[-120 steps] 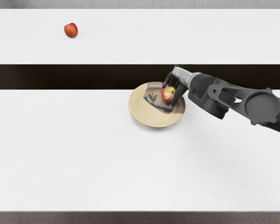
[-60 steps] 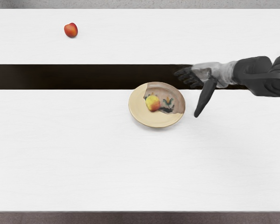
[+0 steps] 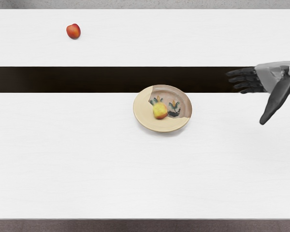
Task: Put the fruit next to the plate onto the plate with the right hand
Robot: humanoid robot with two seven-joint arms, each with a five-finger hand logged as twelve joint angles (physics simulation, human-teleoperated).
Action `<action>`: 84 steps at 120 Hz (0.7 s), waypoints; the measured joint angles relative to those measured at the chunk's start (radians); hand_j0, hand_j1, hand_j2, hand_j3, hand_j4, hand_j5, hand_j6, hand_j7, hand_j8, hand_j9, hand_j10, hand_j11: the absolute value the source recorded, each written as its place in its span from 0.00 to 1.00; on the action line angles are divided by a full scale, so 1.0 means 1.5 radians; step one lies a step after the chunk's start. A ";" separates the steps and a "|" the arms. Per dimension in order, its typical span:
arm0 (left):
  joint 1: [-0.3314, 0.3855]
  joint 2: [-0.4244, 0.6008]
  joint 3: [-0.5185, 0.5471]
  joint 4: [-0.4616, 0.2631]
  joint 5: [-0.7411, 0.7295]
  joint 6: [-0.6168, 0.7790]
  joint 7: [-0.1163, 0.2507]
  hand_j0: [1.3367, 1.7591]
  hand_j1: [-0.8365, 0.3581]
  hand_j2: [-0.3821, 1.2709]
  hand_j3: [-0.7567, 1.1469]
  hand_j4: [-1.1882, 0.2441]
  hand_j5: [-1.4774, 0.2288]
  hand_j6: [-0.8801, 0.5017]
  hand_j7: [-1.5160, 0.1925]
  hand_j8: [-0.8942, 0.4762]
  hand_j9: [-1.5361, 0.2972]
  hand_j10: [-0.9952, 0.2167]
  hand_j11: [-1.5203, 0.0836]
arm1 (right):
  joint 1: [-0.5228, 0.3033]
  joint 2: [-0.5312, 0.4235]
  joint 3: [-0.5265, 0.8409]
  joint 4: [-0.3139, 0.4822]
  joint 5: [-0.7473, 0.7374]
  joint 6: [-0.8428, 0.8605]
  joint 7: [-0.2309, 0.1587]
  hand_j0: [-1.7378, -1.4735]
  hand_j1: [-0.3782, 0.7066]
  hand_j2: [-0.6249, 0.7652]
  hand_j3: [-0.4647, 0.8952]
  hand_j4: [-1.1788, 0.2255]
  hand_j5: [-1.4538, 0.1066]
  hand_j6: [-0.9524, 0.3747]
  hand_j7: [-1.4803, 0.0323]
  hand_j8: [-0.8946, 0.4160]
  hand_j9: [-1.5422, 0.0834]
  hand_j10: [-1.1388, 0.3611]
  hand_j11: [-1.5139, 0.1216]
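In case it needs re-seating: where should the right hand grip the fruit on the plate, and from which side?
Grip the fruit around its round middle, coming down from above and the right. It has no handle, and the plate has a raised rim that would likely block a low approach. The right hand is open at the right edge.

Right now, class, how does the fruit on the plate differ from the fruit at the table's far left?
The near fruit shows mostly yellow with a red patch; the far fruit shows red-orange. The near fruit lies on the plate; the far fruit lies on bare white tabletop beyond the dark gap. Both are small, round and unheld; the right hand is open at the right edge.
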 joint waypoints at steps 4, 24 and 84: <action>0.000 0.000 0.000 0.000 0.000 0.000 0.000 0.76 0.98 0.23 0.40 0.82 0.86 0.63 0.88 0.65 0.83 0.81 0.94 | -0.001 -0.001 0.001 0.000 0.001 0.000 0.000 0.30 0.03 0.45 0.34 0.83 0.93 0.71 0.97 0.68 0.94 0.75 0.92; 0.000 0.000 0.000 0.000 0.000 -0.001 0.000 0.76 0.99 0.23 0.40 0.82 0.86 0.63 0.88 0.65 0.83 0.82 0.94 | -0.002 -0.004 0.002 0.000 0.005 0.001 0.000 0.30 0.03 0.45 0.34 0.84 0.93 0.71 0.98 0.68 0.95 0.76 0.92; 0.000 0.000 0.000 0.000 0.000 -0.002 0.000 0.76 0.99 0.23 0.40 0.82 0.86 0.63 0.88 0.65 0.83 0.82 0.94 | -0.002 -0.005 0.002 0.000 0.005 0.002 0.000 0.30 0.03 0.45 0.34 0.84 0.93 0.71 0.98 0.68 0.95 0.76 0.93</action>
